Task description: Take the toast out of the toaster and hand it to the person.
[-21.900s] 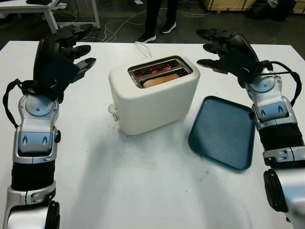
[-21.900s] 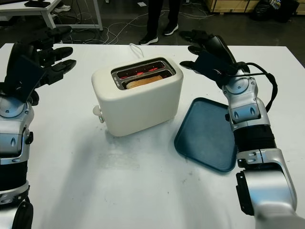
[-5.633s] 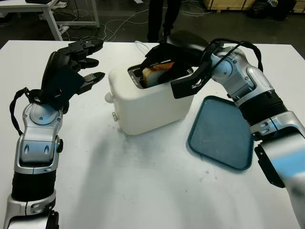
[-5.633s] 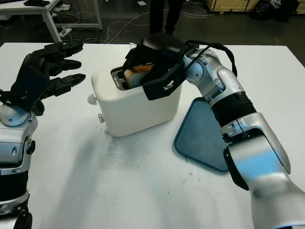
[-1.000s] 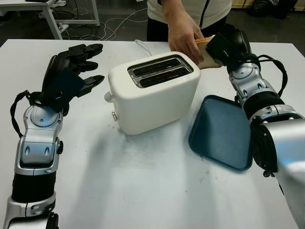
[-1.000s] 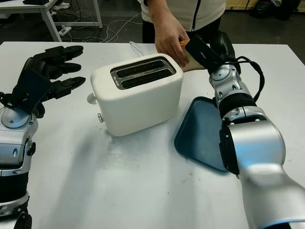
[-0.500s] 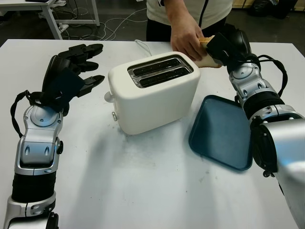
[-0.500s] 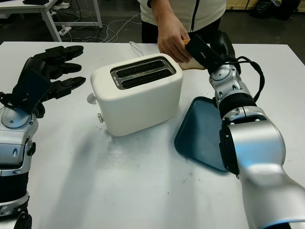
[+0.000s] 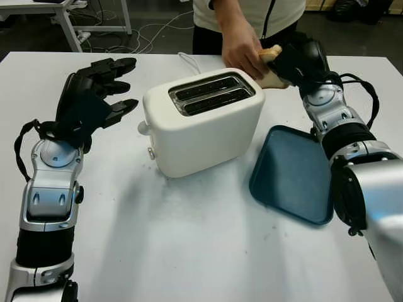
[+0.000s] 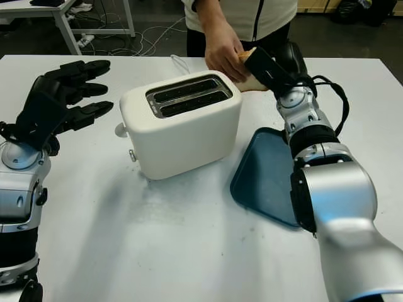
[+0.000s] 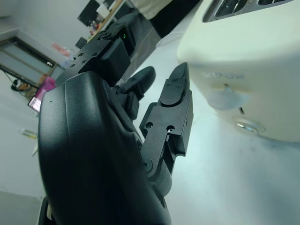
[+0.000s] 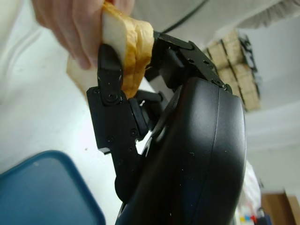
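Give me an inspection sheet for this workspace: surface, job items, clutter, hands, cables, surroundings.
Surface: white table, faint smudges in front of the toaster.
Job items: white toaster upright at centre, both slots without bread; toast held beyond the toaster's right end, gripped by both the right hand and the person's hand.
Clutter: blue tray right of the toaster, nothing on it.
Hands: right hand shut on the toast; left hand open, raised left of the toaster.
Cables: toaster cord runs off the far edge; black cable on the right forearm.
Surroundings: dark floor with loose cables, another table's legs far left.
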Tool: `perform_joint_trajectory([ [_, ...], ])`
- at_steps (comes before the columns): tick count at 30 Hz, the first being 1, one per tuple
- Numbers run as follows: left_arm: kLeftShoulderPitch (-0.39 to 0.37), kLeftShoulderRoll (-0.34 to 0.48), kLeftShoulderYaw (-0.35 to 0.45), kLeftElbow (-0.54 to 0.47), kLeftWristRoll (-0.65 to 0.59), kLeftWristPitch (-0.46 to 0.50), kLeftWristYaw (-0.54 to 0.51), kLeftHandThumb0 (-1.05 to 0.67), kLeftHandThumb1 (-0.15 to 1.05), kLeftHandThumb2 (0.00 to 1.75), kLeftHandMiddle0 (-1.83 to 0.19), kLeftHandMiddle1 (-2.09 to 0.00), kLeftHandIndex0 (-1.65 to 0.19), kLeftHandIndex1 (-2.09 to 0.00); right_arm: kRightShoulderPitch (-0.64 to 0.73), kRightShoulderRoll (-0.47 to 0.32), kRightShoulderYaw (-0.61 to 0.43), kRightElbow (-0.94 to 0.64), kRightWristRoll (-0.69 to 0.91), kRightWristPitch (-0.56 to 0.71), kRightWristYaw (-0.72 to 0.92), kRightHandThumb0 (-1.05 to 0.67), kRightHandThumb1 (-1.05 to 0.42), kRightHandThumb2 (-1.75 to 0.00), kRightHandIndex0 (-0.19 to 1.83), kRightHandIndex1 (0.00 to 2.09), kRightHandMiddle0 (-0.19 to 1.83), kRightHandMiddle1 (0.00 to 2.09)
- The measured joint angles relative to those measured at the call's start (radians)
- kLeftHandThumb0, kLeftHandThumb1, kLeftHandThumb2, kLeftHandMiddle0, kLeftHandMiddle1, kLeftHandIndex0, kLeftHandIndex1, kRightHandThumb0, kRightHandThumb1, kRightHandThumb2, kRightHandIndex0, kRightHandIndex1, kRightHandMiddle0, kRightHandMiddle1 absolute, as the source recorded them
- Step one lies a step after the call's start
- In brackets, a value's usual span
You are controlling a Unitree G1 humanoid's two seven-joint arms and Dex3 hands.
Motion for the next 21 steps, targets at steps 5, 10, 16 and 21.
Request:
perform_joint_trajectory([
  [5,0.035,-0.016,0.015,-0.054,-0.004,0.0,0.011,-0.33,0.92,0.12,-0.38,-0.72,-0.66,-0.01,0.208,-0.015,-0.057,-0.296,0.098,-0.039,0.084,-0.62,-0.92,-0.47,0.3,0.24,0.26,0.01],
  [10,0.077,-0.063,0.031,-0.111,-0.012,0.001,0.034,-0.36,0.92,0.12,-0.37,-0.7,-0.64,0.0,0.499,0.008,-0.105,-0.691,0.169,0.026,0.084,-0.65,-0.92,-0.48,0.21,0.11,0.27,0.01],
  [16,0.195,-0.147,0.052,-0.228,-0.034,0.012,0.071,-0.31,0.92,0.18,-0.36,-0.67,-0.63,0.0,0.857,0.081,-0.11,-1.158,0.26,0.177,0.127,-0.62,-0.92,-0.54,0.21,0.07,0.22,0.0],
  [21,0.302,-0.218,0.06,-0.292,-0.067,0.012,0.093,-0.36,0.92,0.21,-0.32,-0.63,-0.56,0.0,1.018,0.13,-0.098,-1.322,0.25,0.208,0.098,-0.64,-0.92,-0.56,0.23,0.06,0.23,0.01],
])
